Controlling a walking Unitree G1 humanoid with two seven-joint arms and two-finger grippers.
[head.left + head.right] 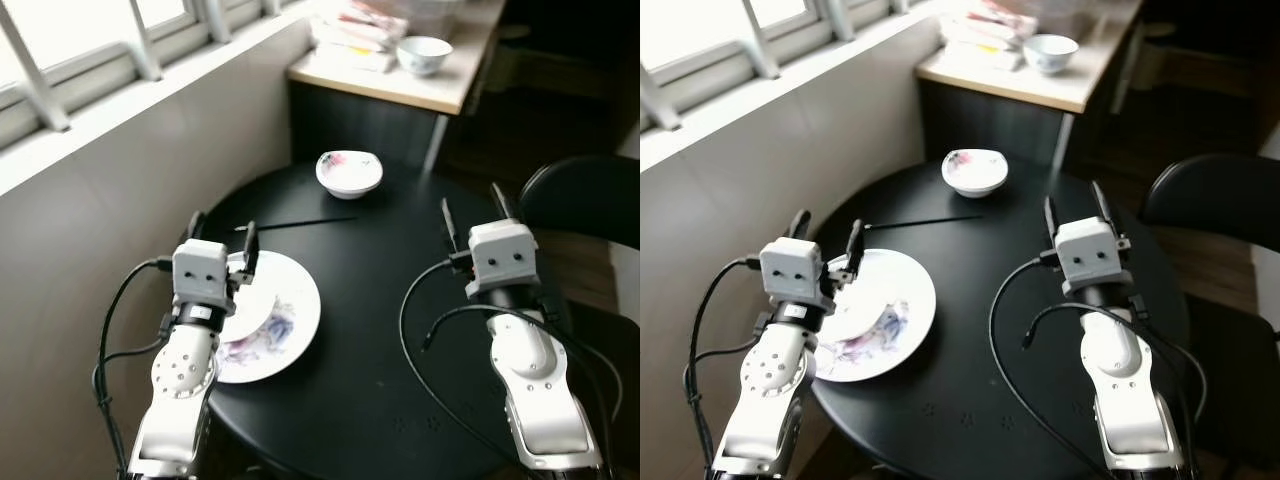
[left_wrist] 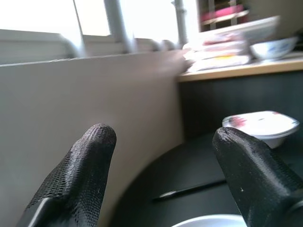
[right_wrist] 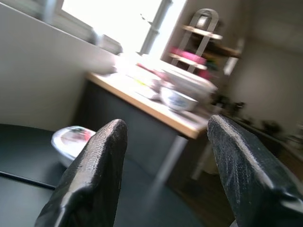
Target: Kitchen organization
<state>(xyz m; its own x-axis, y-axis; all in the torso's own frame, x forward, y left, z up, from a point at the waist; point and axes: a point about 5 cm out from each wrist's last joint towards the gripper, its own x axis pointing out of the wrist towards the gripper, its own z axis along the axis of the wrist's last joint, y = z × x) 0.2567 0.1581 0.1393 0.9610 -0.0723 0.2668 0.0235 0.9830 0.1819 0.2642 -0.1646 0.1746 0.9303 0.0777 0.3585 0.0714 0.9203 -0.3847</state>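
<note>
Left end effector spread above plate rim on black desk | right end effector spread, holding nothing | bowl far side, beyond chopstick | advice: descend level, pinch rim firmly

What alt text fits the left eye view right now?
Two robot arms reach over a round black table, the open left gripper above a white plate, the open right gripper above bare tabletop. A small bowl and a thin black stick lie beyond.
</note>
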